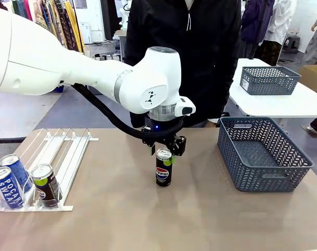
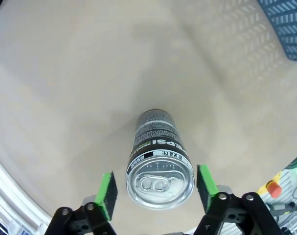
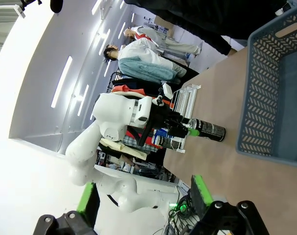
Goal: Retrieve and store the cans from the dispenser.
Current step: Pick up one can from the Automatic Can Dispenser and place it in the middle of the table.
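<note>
Pepsi can (image 1: 163, 170) stands slim, cylindrical, with shiny silver top.

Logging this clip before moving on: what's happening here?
The left gripper hangs open around the top of a black can standing upright in the middle of the table, pads clear of it. Two blue cans and another black can lie at the low end of the white rack. A grey basket sits to the right. The right gripper is open, holding nothing.
</note>
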You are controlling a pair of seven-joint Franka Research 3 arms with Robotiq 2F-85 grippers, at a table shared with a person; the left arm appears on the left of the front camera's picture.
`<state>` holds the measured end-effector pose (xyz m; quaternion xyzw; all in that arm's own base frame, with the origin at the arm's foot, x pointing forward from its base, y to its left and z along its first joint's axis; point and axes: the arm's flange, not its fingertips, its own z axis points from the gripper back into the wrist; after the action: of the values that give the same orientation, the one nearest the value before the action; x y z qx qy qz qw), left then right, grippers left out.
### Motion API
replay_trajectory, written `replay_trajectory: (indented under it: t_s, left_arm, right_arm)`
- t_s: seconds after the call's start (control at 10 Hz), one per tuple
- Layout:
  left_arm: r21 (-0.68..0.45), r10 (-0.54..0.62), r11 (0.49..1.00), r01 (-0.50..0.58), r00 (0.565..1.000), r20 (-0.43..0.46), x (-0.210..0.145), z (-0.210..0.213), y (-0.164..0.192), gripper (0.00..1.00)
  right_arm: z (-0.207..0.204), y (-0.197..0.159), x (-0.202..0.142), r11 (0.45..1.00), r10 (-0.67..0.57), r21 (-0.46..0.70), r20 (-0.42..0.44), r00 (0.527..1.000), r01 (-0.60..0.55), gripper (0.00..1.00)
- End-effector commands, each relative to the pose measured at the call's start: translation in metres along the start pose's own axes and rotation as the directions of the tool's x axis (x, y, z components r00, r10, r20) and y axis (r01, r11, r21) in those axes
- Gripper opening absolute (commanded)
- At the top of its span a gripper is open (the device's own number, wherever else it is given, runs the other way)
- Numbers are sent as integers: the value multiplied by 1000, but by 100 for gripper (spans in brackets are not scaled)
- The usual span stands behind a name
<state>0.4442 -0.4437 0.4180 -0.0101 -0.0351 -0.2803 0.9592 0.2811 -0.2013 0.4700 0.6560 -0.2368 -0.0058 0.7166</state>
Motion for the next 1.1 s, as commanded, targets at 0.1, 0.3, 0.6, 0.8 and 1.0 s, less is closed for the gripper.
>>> replay_trajectory:
  t_s: [0.1,0.3,0.6,0.8,1.0]
  left_arm:
    - [39,24,999,-25,999,27,-4,2,0,100]
    - [51,37,998,-42,996,84,-13,30,4,100]
    - [-3,46,999,-46,988,145,-55,140,19,100]
    - [-163,115,983,-89,981,157,-108,213,88,100]
    - [-354,270,914,-201,950,156,-183,249,198,100]
  right_arm:
    - [1,2,2,1000,22,12,2,1000,-22,100]
    - [1,2,2,1000,22,12,2,1000,-22,100]
    - [1,2,2,1000,22,12,2,1000,-22,100]
    - [1,2,2,1000,22,12,2,1000,-22,100]
    - [1,2,2,1000,22,12,2,1000,-22,100]
